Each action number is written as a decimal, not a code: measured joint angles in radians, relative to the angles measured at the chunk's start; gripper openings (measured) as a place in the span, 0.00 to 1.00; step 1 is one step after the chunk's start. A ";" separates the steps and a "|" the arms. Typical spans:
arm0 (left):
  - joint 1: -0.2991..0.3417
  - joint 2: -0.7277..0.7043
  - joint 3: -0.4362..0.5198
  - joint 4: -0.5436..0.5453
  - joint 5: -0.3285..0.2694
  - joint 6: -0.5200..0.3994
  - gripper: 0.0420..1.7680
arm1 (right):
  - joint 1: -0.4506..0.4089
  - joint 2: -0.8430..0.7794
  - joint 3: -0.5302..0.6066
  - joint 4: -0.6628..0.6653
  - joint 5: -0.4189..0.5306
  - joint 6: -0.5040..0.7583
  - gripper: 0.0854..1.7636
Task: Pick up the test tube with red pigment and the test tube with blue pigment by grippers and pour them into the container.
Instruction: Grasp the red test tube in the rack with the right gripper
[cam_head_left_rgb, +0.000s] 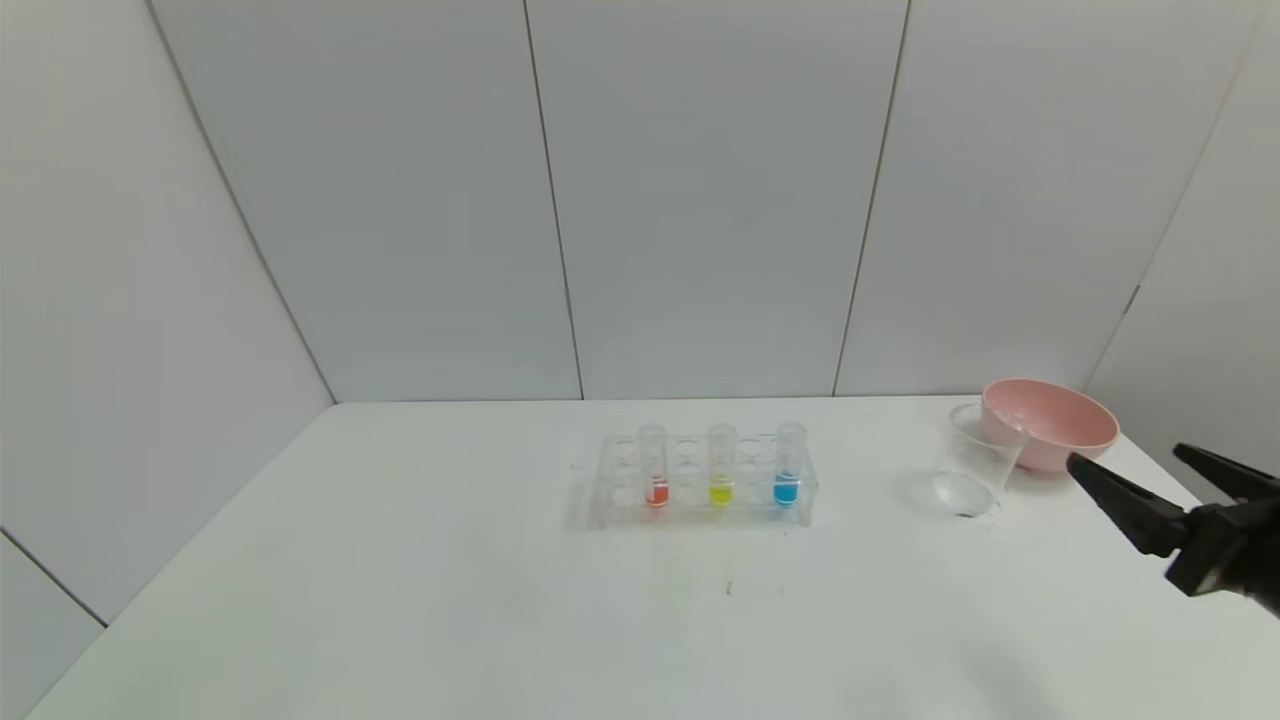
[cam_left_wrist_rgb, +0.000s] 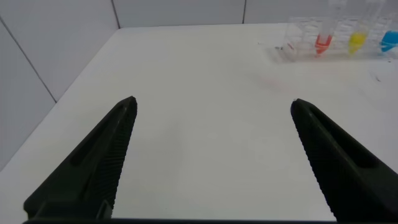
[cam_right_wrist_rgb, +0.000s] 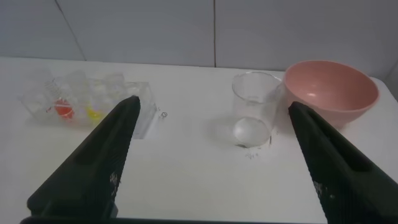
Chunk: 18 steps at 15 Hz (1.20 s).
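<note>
- right gripper (cam_head_left_rgb: 1150, 462) is hovering well above the table's near right edge, fingers spread wide, holding nothing; its tips are pointing toward the container and the bowl
- left gripper (cam_left_wrist_rgb: 211, 124) isn't showing in the head view; its wrist view is showing both fingers spread wide over bare table, nothing between them, rack well ahead of it
- table (cam_head_left_rgb: 400, 600) is sitting plain white and matte, a few faint smudges showing near the front centre, just short of the rack
- tube rack (cam_head_left_rgb: 700, 485) is sitting mid-table, clear plastic, multi-hole, long side facing the robot
- test tube with red pigment (cam_head_left_rgb: 655, 470) is standing upright in the rack's left part, a little red-orange liquid at the bottom
- yellow tube (cam_head_left_rgb: 721, 468) is standing upright in the middle, between the other two
- test tube with blue pigment (cam_head_left_rgb: 788, 466) is standing upright at the rack's right end, blue liquid at the bottom
- container (cam_head_left_rgb: 975, 460) is standing upright to the right of the rack, well apart from it, clear and looking empty
- pink bowl (cam_head_left_rgb: 1050, 422) is sitting just behind and right of the container, rims looking to be touching or nearly so
- room: pale grey wall panels (cam_head_left_rgb: 700, 200) are closing in the table at the back and both sides, thin dark seams running between panels
</note>
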<state>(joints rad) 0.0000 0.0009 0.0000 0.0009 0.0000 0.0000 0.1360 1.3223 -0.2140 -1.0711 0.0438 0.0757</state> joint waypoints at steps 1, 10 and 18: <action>0.000 0.000 0.000 0.000 0.000 0.000 1.00 | 0.020 0.066 0.006 -0.087 -0.002 -0.003 0.97; 0.000 0.000 0.000 0.000 0.000 0.000 1.00 | 0.220 0.388 0.106 -0.429 -0.126 -0.046 0.97; 0.000 0.000 0.000 0.000 0.000 0.000 1.00 | 0.762 0.550 -0.046 -0.493 -0.613 -0.016 0.97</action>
<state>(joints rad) 0.0000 0.0009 0.0000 0.0013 0.0000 0.0000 0.8981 1.8719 -0.2602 -1.5640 -0.5694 0.0596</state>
